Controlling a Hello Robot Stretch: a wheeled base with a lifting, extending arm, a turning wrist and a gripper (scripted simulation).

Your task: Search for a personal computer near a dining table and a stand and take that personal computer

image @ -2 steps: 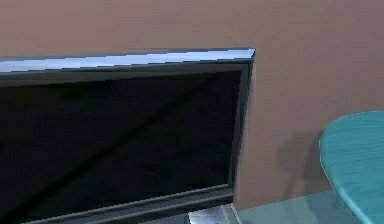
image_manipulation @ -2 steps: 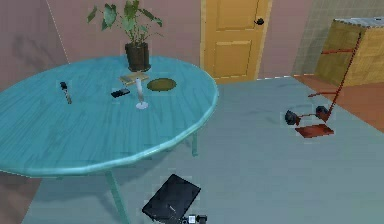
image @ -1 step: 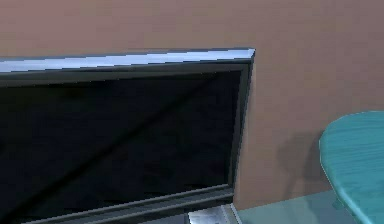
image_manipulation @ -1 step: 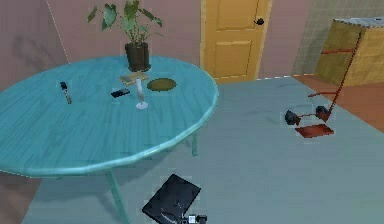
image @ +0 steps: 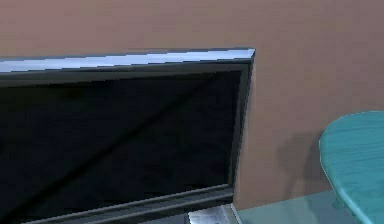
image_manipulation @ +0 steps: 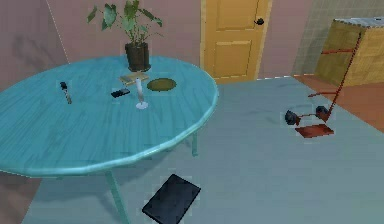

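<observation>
i cannot tell my hand's state from here. a flat dark slab [image_manipulation: 172,198], probably the closed computer, lies on the grey floor [image_manipulation: 260,160] on the side my arm reaches toward, close in and a little toward my front. the hand would need to go low for it. its long axis runs slantwise, the near end more forward. it lies just beside the edge of the round teal table [image_manipulation: 60,135]. a red stand [image_manipulation: 335,75] is well apart, near the yellow door [image_manipulation: 232,40]. ahead, a big dark screen [image: 120,130].
</observation>
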